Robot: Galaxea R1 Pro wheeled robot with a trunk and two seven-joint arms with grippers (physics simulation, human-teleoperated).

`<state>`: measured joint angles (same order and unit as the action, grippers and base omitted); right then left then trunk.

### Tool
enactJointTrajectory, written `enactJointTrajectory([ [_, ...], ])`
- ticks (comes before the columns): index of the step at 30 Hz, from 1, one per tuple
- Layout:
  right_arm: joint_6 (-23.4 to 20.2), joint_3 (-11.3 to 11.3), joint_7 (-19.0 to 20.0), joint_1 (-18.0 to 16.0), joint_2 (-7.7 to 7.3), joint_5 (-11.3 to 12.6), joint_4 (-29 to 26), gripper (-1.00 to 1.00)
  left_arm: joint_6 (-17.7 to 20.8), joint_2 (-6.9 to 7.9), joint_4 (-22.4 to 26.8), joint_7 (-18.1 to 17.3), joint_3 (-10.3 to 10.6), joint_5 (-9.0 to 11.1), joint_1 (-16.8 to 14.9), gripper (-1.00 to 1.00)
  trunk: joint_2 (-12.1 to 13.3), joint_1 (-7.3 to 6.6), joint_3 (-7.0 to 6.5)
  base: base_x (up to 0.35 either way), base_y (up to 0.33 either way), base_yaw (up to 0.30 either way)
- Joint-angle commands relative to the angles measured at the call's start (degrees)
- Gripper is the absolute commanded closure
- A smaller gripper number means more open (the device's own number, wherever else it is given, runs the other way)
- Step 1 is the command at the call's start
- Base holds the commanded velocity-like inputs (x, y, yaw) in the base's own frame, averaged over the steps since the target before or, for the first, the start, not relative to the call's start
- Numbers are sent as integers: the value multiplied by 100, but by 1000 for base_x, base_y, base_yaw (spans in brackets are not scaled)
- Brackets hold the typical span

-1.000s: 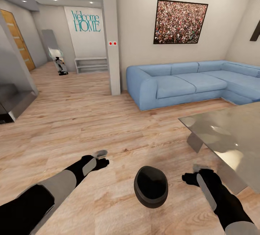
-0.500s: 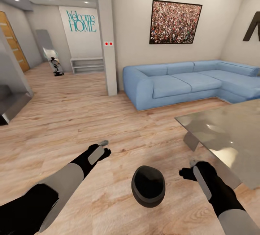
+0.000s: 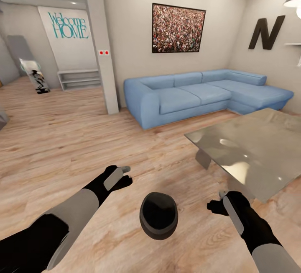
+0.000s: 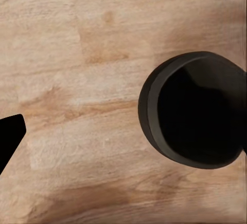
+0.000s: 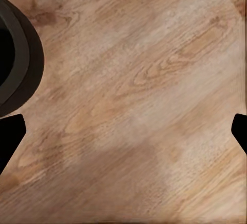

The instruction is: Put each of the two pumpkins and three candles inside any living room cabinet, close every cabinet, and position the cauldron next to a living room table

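Wood-plank floor (image 3: 62, 139), blue sofa (image 3: 188, 97) at far wall, glass table (image 3: 251, 151) beyond right gripper (image 3: 215, 206). Cauldron (image 3: 159, 215), dark and upright, sits on floor between left gripper (image 3: 123, 174) and right one, touching neither. Right fingers spread wide, nothing held. Left gripper's state: open, nothing held.

The cauldron (image 3: 159, 215) sits on the floor (image 3: 62, 139) between the left gripper (image 3: 125, 174) and right gripper (image 3: 215, 204); the table (image 3: 246, 151) stands to its right. The sofa (image 3: 196, 95) lies behind the table, against the wall.
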<state>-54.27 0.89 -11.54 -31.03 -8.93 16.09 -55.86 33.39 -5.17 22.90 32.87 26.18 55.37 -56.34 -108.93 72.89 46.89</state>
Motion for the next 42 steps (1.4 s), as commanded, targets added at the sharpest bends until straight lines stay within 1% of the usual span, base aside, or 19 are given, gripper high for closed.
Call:
enactJointTrajectory([
  [1,2,0,1,0,2,0,18,-100,7,-4,1,0,1,0,0,-100,0,0,-4,0,192,-287],
  [11,4,-1,10,0,7,13,115,-100,18,16,-40,0,1,0,1,-100,0,0,-44,0,281,-287],
  [14,4,-1,17,0,6,125,138,-100,18,25,-46,-4,1,0,1,-100,0,0,-57,0,298,-287],
  [17,10,4,13,0,6,324,271,-100,18,27,-48,-7,1,0,1,-100,0,0,-69,0,299,-287],
  [22,21,7,9,0,5,419,394,-100,18,8,-49,-8,1,3,1,-100,0,0,-89,0,299,-287],
  [32,22,8,3,0,5,430,409,-100,25,7,-63,-13,1,8,1,-100,0,0,-129,0,301,-287],
  [37,30,8,3,0,5,423,409,-100,33,-11,-178,-9,8,2,6,-100,0,0,-149,0,321,-287],
  [38,41,8,6,0,5,417,409,-100,63,-43,-208,-9,9,1,8,-100,0,0,-153,0,324,-287],
  [39,196,8,14,0,5,416,404,-100,272,-90,-223,-16,10,0,9,-100,0,0,-157,0,325,-287],
  [42,247,8,20,0,13,416,406,-100,315,-114,-224,-17,10,0,15,-100,0,0,-170,63,325,-287],
])
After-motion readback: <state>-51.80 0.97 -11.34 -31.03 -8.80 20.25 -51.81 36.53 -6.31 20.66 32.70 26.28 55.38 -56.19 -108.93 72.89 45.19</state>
